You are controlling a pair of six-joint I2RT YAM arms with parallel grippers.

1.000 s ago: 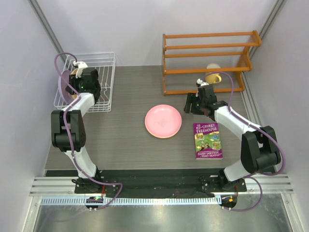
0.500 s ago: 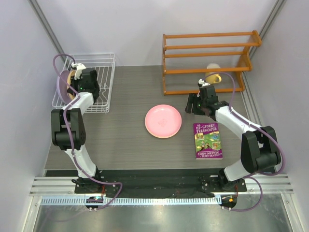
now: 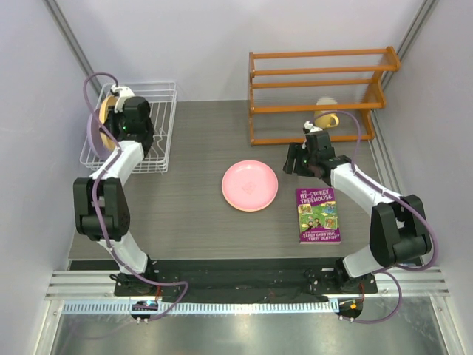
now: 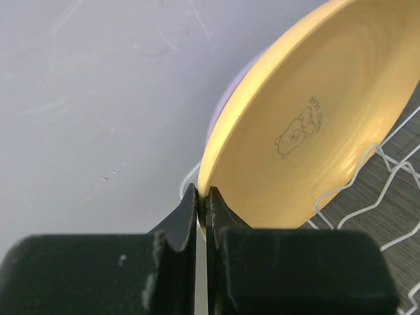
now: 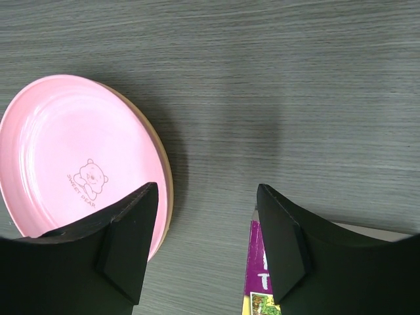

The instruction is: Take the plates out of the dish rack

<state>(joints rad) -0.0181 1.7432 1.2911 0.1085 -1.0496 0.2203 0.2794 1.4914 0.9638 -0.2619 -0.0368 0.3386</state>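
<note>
The white wire dish rack (image 3: 159,122) stands at the back left. An orange-yellow plate (image 4: 315,131) stands on edge in it, and my left gripper (image 4: 202,193) is shut on its rim. A sliver of lavender plate (image 4: 228,88) shows behind it. From above, the left gripper (image 3: 118,97) is over the rack's left side with the orange-yellow plate (image 3: 106,122). A pink plate (image 3: 250,185) lies flat mid-table on another orange-yellow plate whose edge (image 5: 168,193) shows beneath. My right gripper (image 5: 207,197) hangs open above the table between the pink plate (image 5: 72,164) and a purple book.
The purple book (image 3: 318,214) lies right of the pink plate. An orange wooden shelf rack (image 3: 318,81) stands at the back right with a yellow mug (image 3: 327,118) under it. Walls close in on the left, back and right.
The left gripper has shut on the orange-yellow plate's rim and risen a little with it. The right arm has not moved.
</note>
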